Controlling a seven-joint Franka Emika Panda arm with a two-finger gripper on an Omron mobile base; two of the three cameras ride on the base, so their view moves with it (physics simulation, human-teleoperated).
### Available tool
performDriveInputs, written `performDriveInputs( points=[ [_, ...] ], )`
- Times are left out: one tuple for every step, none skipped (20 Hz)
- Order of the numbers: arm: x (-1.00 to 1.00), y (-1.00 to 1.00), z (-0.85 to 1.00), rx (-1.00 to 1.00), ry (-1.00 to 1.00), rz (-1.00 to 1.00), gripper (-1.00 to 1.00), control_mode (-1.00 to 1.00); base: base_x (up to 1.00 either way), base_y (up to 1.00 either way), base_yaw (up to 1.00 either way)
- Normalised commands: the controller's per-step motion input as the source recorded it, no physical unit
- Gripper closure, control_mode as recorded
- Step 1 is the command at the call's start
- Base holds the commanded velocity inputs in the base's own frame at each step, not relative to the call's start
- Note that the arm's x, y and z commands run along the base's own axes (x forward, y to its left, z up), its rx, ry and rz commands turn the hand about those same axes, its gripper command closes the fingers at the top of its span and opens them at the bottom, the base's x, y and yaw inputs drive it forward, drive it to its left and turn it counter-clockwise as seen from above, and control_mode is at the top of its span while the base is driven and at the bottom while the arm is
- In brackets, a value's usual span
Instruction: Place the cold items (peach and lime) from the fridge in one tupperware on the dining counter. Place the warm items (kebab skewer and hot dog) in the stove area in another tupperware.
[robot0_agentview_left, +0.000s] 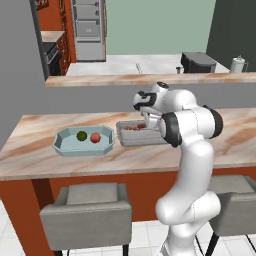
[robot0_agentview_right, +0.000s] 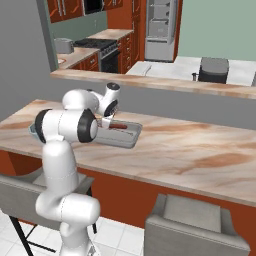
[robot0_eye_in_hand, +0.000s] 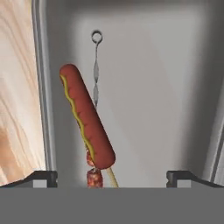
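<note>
The pincer is held over the grey rectangular tray, its two dark tips set wide apart at the bottom of the hand view with nothing clamped between them. Inside that tray the hot dog is seen lying free, a yellow line of mustard along its length. It lies across the kebab skewer, whose thin metal shaft and ring end extend past it towards the tray's far wall, while a piece of reddish meat and the pointed stick are visible beneath its lower end. In the left base view these warm items appear as a reddish patch within the grey tray, partly covered by the arm.

The grey tray is placed on the desk, about midway along its length and nearer the rear edge, below the higher grey-fronted ledge. Just beside it, towards the desk's left end, the light blue eight-sided tray is set; the two trays stand very close, though whether they touch cannot be told. In the blue tray the lime and the peach are lying side by side, the peach on the side closer to the grey tray.

Grey stools are stationed along the desk's near edge. The fridge is seen in the background, and the stove area beside it.
</note>
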Motion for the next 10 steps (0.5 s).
performDriveInputs(
  points=[
    [0.00, 0.00, 0.79, 0.00, -0.01, -0.12, -1.00, -1.00, 0.00, 0.00, 0.00],
    [-0.01, 0.00, 0.77, 0.00, 0.00, -0.12, -1.00, -1.00, 0.00, 0.00, 0.00],
    [-0.04, 0.00, 0.76, 0.00, -0.01, -0.12, -1.00, -1.00, 0.00, 0.00, 0.00],
    [-0.14, 0.00, 0.73, 0.00, -0.01, -0.11, -1.00, -1.00, 0.00, 0.00, 0.00],
    [-0.23, 0.00, 0.70, 0.00, -0.02, -0.10, -1.00, -1.00, 0.00, 0.00, 0.00],
    [-0.39, 0.00, 0.65, 0.00, -0.04, -0.09, -1.00, -1.00, 0.00, 0.00, 0.00],
    [-0.53, 0.00, 0.61, 0.01, -0.06, -0.08, -1.00, -1.00, 0.00, 0.00, 0.00],
    [-0.63, 0.00, 0.58, 0.02, -0.09, -0.09, -1.00, -1.00, 0.00, 0.00, 0.00],
    [-0.68, 0.00, 0.51, 0.02, -0.10, -0.09, -1.00, -1.00, 0.00, 0.00, 0.00],
    [-0.75, 0.00, 0.42, 0.02, -0.10, -0.10, -1.00, -1.00, 0.00, 0.00, 0.00]
  ],
)
